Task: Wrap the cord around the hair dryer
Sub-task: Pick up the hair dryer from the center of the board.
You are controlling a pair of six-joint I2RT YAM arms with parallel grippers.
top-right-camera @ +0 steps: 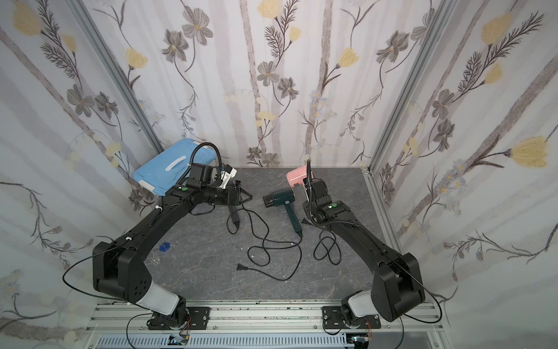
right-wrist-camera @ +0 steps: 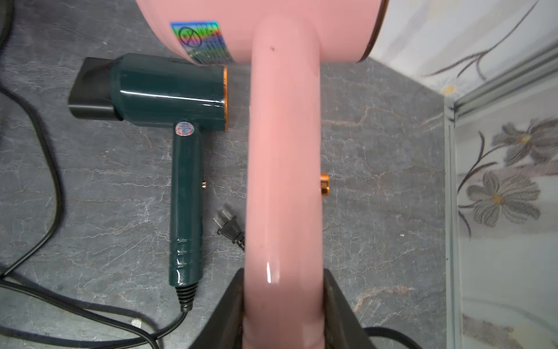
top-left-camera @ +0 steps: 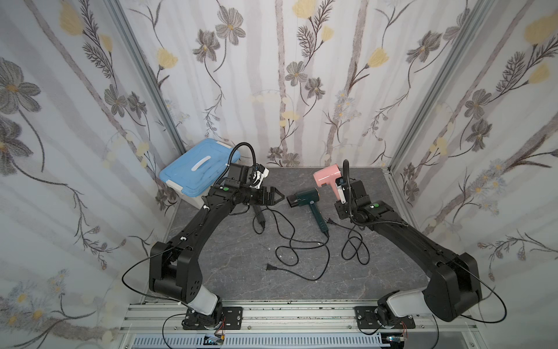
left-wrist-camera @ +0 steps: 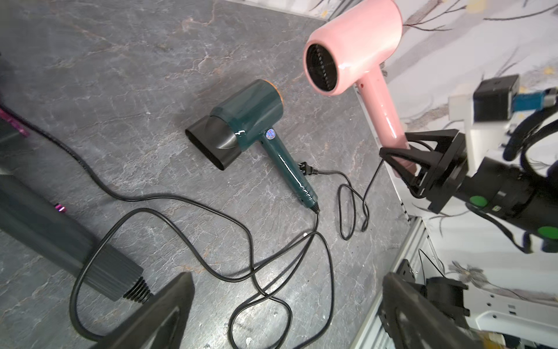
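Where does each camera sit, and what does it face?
Top view: high above the arm bases, looking down at the table; left arm, right arm show.
Top view: same head, same aim; left arm, right arm show.
Left wrist: faces the green dryer; own fingers, right gripper show.
Right wrist: looks along the held pink dryer; own fingers show.
Shared: both wrist views see both dryers.

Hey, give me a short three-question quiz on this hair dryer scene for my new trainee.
1. True or false: the right gripper is holding the pink hair dryer by its handle.
2. Which dryer lies on the table? A the pink one, B the green hair dryer, C both.
3. Fill in: the left gripper stands ____ and empty.
Key: 1 true; 2 B; 3 open.
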